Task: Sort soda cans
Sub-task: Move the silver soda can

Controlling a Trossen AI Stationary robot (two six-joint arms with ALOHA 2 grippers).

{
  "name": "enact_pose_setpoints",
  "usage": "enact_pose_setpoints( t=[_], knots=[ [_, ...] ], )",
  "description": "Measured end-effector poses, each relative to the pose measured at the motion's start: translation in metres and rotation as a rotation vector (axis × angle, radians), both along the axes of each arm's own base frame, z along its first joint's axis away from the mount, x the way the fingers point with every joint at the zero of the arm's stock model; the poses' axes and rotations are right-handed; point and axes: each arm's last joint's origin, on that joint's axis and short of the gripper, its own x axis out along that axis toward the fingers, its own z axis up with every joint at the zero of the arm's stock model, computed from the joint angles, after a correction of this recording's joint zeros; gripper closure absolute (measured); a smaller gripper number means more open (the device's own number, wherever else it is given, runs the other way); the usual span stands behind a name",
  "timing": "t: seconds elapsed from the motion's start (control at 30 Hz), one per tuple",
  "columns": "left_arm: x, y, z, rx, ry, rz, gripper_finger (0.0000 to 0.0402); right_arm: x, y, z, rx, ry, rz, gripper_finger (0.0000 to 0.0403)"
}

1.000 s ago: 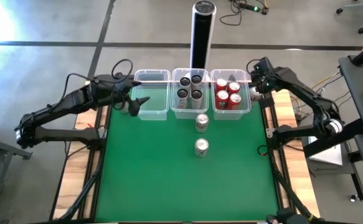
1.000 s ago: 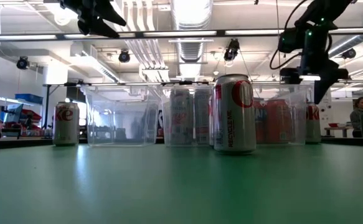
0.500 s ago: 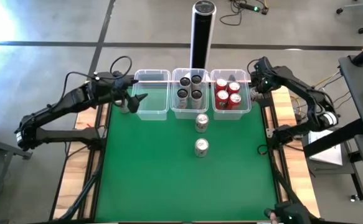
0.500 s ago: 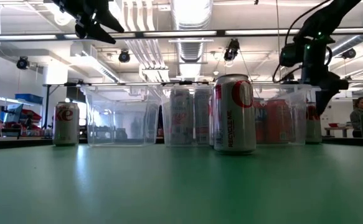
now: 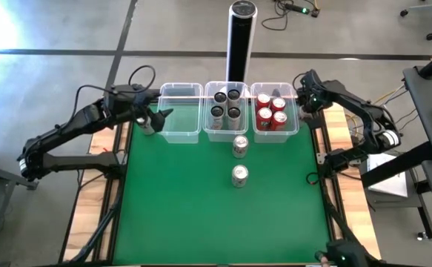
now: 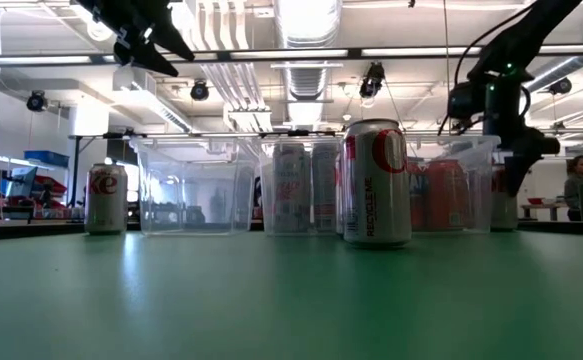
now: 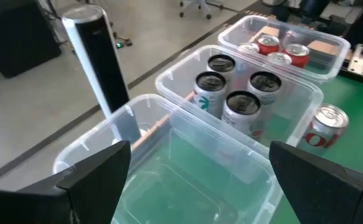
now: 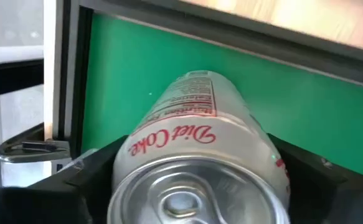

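Observation:
Three clear bins stand in a row at the far edge. The left bin (image 5: 180, 113) is empty, the middle bin (image 5: 227, 107) holds dark cans, and the right bin (image 5: 273, 111) holds red cans. Two silver cans (image 5: 239, 145) (image 5: 239, 175) stand on the green mat. Another silver can (image 6: 106, 198) stands left of the empty bin. My left gripper (image 7: 200, 180) hangs open above the empty bin. My right gripper (image 8: 200, 186) is open, its fingers down on either side of an upright silver can (image 8: 200, 155) right of the red bin. My right gripper comes from above, pointing down, with one finger (image 8: 84, 171) on each side of the silver can's upper wall (image 8: 187, 124). The can stands upright on the mat. I cannot tell whether the fingers touch it.
A tall black-and-silver post (image 5: 239, 37) stands behind the middle bin. Wooden table strips and metal rails (image 5: 327, 141) run along both sides of the mat. The near half of the mat (image 5: 216, 222) lies bare.
My right gripper has gone down beside the red bin, its fingers now reaching below the silver can's top. My left gripper has drawn back a little toward the table's far left, and the silver can left of the empty bin now shows in the high view.

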Motion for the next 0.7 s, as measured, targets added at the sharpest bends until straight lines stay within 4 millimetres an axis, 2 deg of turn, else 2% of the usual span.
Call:
enact_pose_setpoints(
  t=[0.1,0.27,0.5,0.7],
  knots=[
    [-0.001,0.000,0.002,0.018,-0.004,0.005,0.0035,-0.002,0.002,0.005,-0.031,0.024,0.006,0.0101],
    [-0.005,-0.003,0.007,0.051,-0.036,0.003,0.0035,-0.004,0.010,0.033,-0.136,0.088,0.022,0.0101],
    [-0.016,-0.010,0.017,0.090,-0.095,-0.029,0.0035,0.003,0.027,0.107,-0.448,0.220,0.049,0.0101],
    [-0.029,-0.019,0.023,0.097,-0.153,-0.084,0.0035,0.023,0.050,0.169,-0.641,0.378,0.210,0.0101]
  ],
)
